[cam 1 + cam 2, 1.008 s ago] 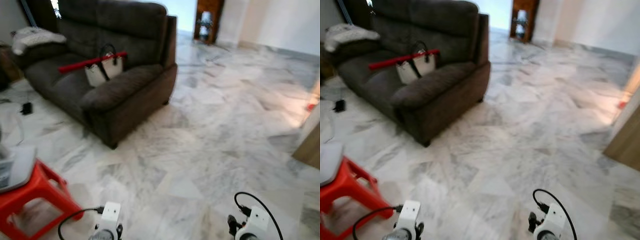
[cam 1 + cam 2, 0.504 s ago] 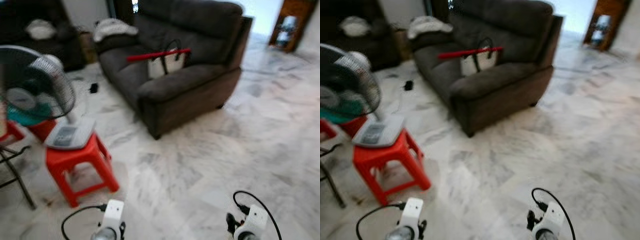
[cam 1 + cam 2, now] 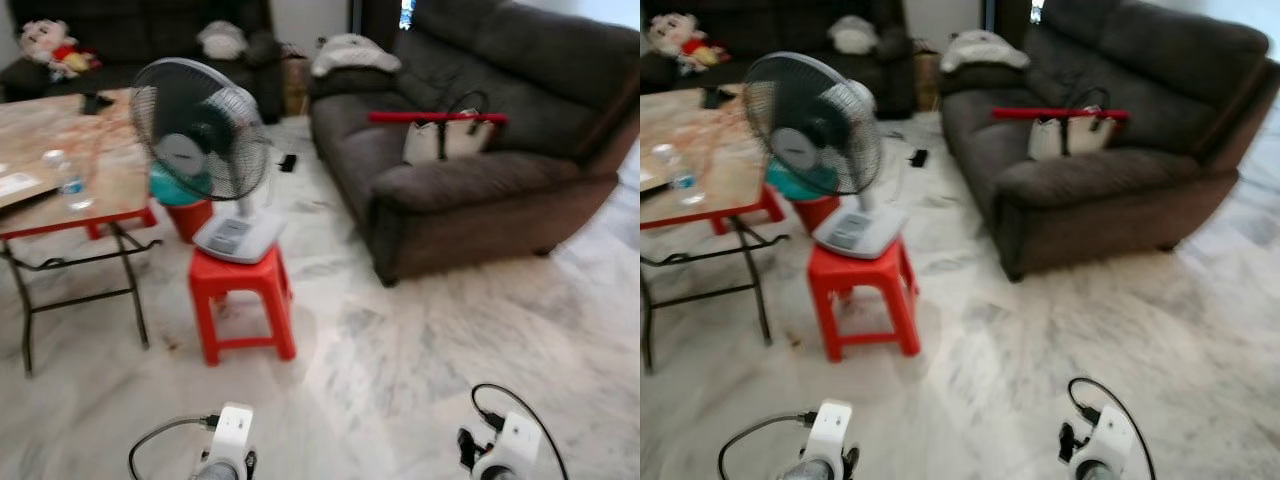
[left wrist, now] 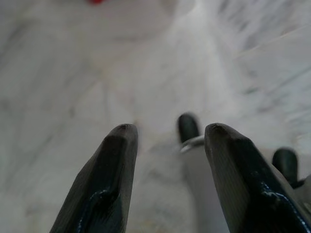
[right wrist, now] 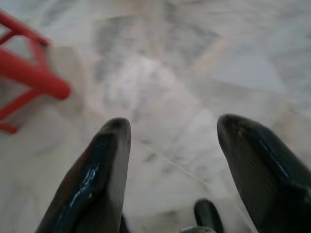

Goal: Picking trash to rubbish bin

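On the low wooden table [image 3: 40, 150] at the robot's left stands a clear plastic bottle [image 3: 68, 185], upright, near the table's front edge, its body see-through with a bluish band low down (too blurred to read a label or tell whether it is empty); a white paper-like sheet [image 3: 14, 184] lies just beside it. Next to the table, a red plastic stool [image 3: 243, 300] carries a desk fan [image 3: 205, 150] on a white base, its dark grille facing the room. Behind the stool, a teal object in a red bin [image 3: 185, 205], partly hidden. To the right, a dark grey sofa [image 3: 480, 190] with a white handbag [image 3: 445, 140] and a red rod [image 3: 435, 117] laid across it. A stuffed toy [image 3: 45, 48] sits on a far couch. Pale marble floor [image 3: 420, 340] throughout. Left gripper [image 4: 167, 141]: fingers spread apart, nothing between them, hanging over bare floor. Right gripper [image 5: 172, 145]: likewise parted and holding nothing, above the floor near a red stool leg.
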Controlling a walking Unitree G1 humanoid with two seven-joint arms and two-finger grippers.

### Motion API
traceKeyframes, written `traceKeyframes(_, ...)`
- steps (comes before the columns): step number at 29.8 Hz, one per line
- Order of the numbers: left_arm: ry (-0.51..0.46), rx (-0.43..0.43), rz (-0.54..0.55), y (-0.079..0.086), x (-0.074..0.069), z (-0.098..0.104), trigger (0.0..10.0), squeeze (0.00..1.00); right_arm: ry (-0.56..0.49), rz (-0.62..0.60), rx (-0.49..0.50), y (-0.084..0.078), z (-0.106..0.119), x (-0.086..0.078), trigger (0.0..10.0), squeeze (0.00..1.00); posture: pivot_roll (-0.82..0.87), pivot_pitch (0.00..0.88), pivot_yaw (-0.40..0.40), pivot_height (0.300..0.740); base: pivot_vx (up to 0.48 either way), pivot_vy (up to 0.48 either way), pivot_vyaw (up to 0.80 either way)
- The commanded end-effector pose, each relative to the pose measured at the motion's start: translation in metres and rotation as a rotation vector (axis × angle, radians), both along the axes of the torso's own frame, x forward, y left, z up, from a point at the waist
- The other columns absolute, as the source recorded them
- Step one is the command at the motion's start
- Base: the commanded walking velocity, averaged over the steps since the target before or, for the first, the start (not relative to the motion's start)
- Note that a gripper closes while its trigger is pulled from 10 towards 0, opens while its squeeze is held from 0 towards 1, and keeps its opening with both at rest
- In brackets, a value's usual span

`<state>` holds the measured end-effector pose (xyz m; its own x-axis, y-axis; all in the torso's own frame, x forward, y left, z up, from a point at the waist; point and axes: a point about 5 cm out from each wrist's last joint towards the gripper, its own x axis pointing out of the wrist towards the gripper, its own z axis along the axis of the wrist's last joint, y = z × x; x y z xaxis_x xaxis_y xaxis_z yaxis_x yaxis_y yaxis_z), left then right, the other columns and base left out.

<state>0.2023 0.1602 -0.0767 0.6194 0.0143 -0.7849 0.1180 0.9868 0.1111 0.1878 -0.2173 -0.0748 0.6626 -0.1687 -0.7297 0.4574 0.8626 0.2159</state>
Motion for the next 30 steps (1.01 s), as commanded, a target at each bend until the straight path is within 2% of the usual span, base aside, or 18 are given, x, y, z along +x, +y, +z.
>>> traceKeyframes(1,0.005,-0.014,0.003,-0.0049,-0.0009,-0.0008,10.0,0.00,-0.003,-0.013,-0.012,-0.0045,0.0006,-0.0012,10.0,0.00,-0.12,0.002,0.003,0.740,0.000,0.000,0.80)
traceKeyframes(20,0.010,-0.019,0.006,-0.0059,-0.0031,-0.0020,10.0,0.00,-0.007,-0.015,-0.015,-0.0062,0.0011,-0.0010,10.0,0.00,-0.13,0.019,-0.001,0.740,0.000,0.000,0.80)
traceKeyframes(30,0.008,-0.033,0.038,-0.0043,-0.0015,-0.0012,10.0,0.00,-0.019,-0.038,0.003,-0.0062,0.0018,0.0001,10.0,0.00,-0.12,0.020,-0.001,0.740,0.000,0.000,0.05)
